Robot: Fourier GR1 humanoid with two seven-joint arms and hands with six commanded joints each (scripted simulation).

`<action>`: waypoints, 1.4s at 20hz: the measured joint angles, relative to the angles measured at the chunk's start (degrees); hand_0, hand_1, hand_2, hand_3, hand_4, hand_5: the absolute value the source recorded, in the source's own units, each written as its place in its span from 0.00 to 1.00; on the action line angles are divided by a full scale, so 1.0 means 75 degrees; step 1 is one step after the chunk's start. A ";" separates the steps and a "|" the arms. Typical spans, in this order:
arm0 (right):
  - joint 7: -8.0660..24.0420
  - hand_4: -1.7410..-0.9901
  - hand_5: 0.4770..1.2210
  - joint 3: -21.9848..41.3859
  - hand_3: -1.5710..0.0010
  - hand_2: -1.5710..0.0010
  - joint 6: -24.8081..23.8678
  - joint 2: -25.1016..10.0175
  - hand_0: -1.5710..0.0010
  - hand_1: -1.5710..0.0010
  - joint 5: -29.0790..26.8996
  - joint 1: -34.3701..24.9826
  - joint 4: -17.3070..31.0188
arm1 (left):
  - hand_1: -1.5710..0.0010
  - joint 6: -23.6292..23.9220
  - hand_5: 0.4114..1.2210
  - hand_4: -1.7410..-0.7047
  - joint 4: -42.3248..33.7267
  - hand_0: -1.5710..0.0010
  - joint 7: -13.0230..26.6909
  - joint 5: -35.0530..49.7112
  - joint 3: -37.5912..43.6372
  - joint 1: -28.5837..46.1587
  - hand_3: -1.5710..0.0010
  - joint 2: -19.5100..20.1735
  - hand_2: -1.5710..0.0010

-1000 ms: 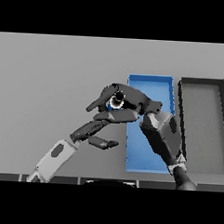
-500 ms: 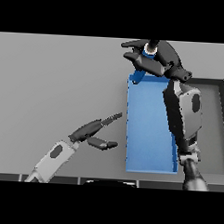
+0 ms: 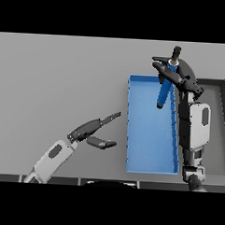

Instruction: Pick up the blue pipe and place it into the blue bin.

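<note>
A grey table [image 3: 55, 78] is filling the head view, its bare surface stretching across the left and the far side. On its right half a blue bin [image 3: 150, 135] is lying lengthwise, an open rectangular tray with low walls, its near end towards the robot. Just beside it on the right a dark bin [image 3: 216, 129] is sitting parallel, partly cut off by the view's edge and partly hidden behind the right arm.

The right arm is rising from the lower edge along the blue bin's right wall, its white forearm standing over the left part of the dark bin. The right hand [image 3: 181, 77] is hovering above the bin's far right corner, fingers and thumb curling round the upper part of the pipe [image 3: 164, 91]. The pipe is blue, hanging tilted from the hand, its lower end pointing down over the far part of the blue bin's interior; whether that end is touching the bin floor cannot be told. A short dark tip is sticking up above the hand at the pipe's top end.

The left arm is coming in from the lower left. The left hand [image 3: 91, 132] is idling over the table just left of the blue bin, fingers straight and relaxed, thumb apart, holding nothing.
</note>
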 measured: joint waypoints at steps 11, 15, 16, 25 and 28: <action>0.0034 0.21 0.97 0.3129 0.36 0.00 -0.2331 -0.1691 0.00 0.00 -0.1176 0.1853 0.0387 | 1.00 0.0098 0.08 0.88 -0.0165 1.00 0.0122 -0.0116 -0.0099 0.0166 1.00 0.0039 1.00; 0.0038 0.53 0.93 0.5055 0.74 0.57 -0.3431 -0.2752 0.52 0.55 -0.3352 0.1493 0.0742 | 1.00 0.0152 0.08 0.88 -0.0162 1.00 0.0128 -0.0104 -0.0076 0.0092 1.00 -0.0032 1.00; 0.0038 0.58 0.95 0.5459 0.79 0.65 -0.3588 -0.3019 0.62 0.64 -0.3810 0.1399 0.0793 | 1.00 0.0121 0.08 0.88 -0.0244 1.00 0.0082 -0.0056 -0.0038 0.0120 1.00 0.0058 1.00; 0.0040 0.74 0.52 0.6763 0.97 0.95 -0.2771 -0.3747 0.94 0.95 -0.3203 0.0836 0.0331 | 1.00 0.0153 0.07 0.88 -0.0121 1.00 0.0123 -0.0138 -0.0147 0.0140 1.00 -0.0081 1.00; 0.0040 0.74 0.44 0.6875 0.99 0.98 -0.2879 -0.3798 0.97 0.98 -0.3235 0.0729 0.0395 | 1.00 0.0142 0.07 0.88 -0.0158 1.00 0.0085 -0.0122 -0.0148 0.0192 1.00 -0.0054 1.00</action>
